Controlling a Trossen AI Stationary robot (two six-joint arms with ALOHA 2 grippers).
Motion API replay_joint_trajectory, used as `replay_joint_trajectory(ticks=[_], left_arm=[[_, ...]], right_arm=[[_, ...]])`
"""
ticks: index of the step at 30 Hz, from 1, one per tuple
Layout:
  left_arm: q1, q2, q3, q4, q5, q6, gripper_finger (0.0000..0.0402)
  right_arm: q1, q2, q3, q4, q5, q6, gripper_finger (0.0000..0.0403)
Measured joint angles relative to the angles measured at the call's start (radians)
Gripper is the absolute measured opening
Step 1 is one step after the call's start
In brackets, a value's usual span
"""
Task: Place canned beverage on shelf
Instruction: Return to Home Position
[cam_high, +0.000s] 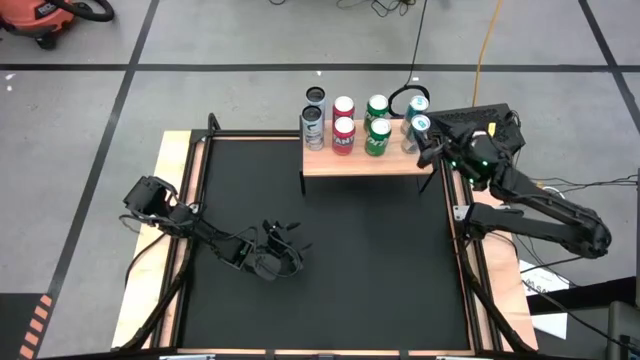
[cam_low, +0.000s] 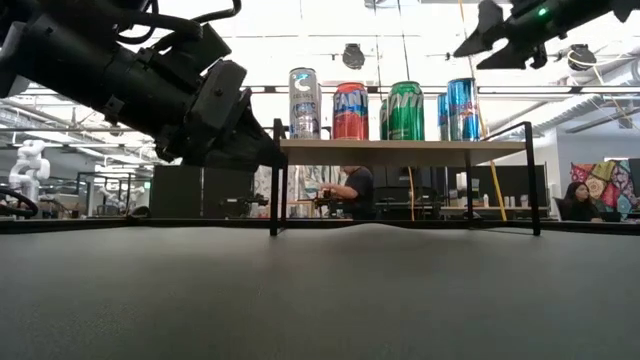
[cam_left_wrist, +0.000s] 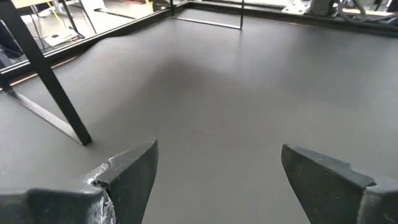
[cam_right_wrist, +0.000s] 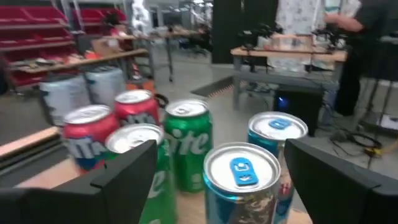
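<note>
Though done stocking the shelf (cam_high: 330, 162) at 12 o'clock, not yet home. Hovering the right gripper (cam_high: 428, 146), spread-fingered and empty, over the blue cans (cam_high: 419, 115) at its 3 o'clock end. Next: lift clear, swing toward 6 o'clock. Parked toward 9 o'clock: left gripper (cam_high: 290, 237), also spread.

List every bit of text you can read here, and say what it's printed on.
"ite": green can, right wrist view.
"FAN": red can, low view.
Too blurred to read: the print on the silver can and the blue can.
</note>
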Motion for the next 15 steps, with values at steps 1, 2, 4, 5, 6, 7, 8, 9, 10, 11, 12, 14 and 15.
replay_joint_trajectory(ticks=[1,2,4,5,6,7,8,9,10,11,12,14,15], left_arm=[[0.001,0.0,0.0,0.007,0.0,0.001,0.0343],[0.004,0.0,0.0,0.008,0.0,0.001,0.0343],[0.01,0.0,0.0,0.008,-0.001,0.001,0.0343],[0.015,0.0,0.0,0.01,-0.001,0.0,0.0343],[0.02,0.0,0.0,0.015,-0.003,-0.001,0.0343],[0.023,0.0,0.0,0.027,-0.003,0.002,0.0343],[0.026,0.0,0.0,0.052,-0.003,0.025,0.0343],[0.027,0.0,0.0,0.09,-0.003,0.059,0.0343],[0.028,0.0,0.0,0.142,-0.003,0.103,0.0343],[0.026,-0.001,0.002,0.199,-0.003,0.159,0.0343],[0.021,-0.01,0.003,0.245,-0.001,0.223,0.0343],[0.01,-0.035,0.003,0.338,0.003,0.336,0.0343],[0.005,-0.05,0.005,0.381,0.003,0.382,0.0343]], right_arm=[[0.013,-0.017,0.0,-0.006,-0.007,-0.001,0.0338],[0.027,-0.033,0.0,-0.007,-0.029,-0.002,0.0337],[0.061,-0.057,0.0,-0.005,-0.093,-0.014,0.0337],[0.08,-0.064,0.0,-0.005,-0.131,-0.019,0.0337],[0.1,-0.069,0.001,-0.004,-0.166,-0.025,0.0337],[0.121,-0.069,0.001,-0.002,-0.2,-0.028,0.0337],[0.144,-0.068,0.001,-0.002,-0.23,-0.034,0.0336],[0.167,-0.065,0.001,-0.006,-0.261,-0.045,0.0333],[0.192,-0.058,0.001,-0.007,-0.294,-0.055,0.033],[0.221,-0.049,0.001,-0.005,-0.33,-0.061,0.0325],[0.251,-0.041,0.001,-0.004,-0.377,-0.062,0.0319],[0.314,-0.02,0.001,0.009,-0.441,-0.065,0.0303],[0.349,-0.011,0.001,0.017,-0.448,-0.064,0.0294]])
